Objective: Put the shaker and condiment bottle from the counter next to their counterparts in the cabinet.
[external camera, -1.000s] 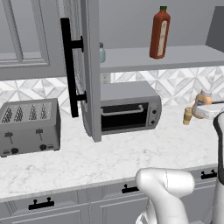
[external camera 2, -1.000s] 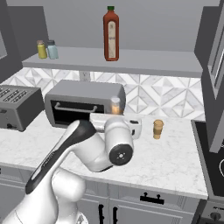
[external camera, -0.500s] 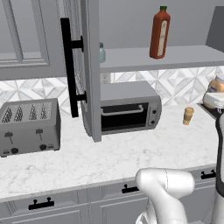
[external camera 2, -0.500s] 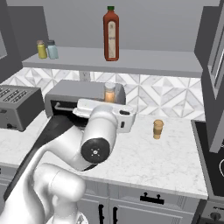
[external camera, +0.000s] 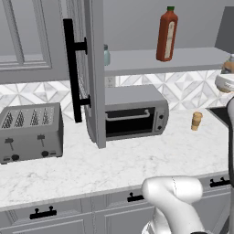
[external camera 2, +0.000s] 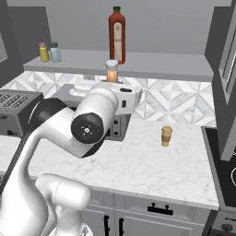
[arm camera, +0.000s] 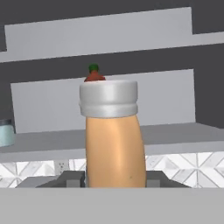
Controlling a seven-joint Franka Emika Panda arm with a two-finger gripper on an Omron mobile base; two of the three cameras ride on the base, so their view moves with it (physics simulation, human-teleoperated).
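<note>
pincer (external camera 2: 112,84) clamped on orange condiment bottle (arm camera: 114,140) — raised near cabinet shelf (external camera 2: 152,69)

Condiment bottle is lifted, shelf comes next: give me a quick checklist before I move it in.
1. Grip: gripper shut on the condiment bottle: ok.
2. Bottle upright, white cap up in the hand view: ok.
3. Cabinet door swung open: ok.
4. Bottle bottom clear of the shelf edge: cannot tell; cap reaches about shelf level.
5. Bare shelf beside the tall red bottle: ok.
6. Shaker on the shelf: a pale teal jar stands beside a yellow jar; cannot tell if it is the shaker.
</note>
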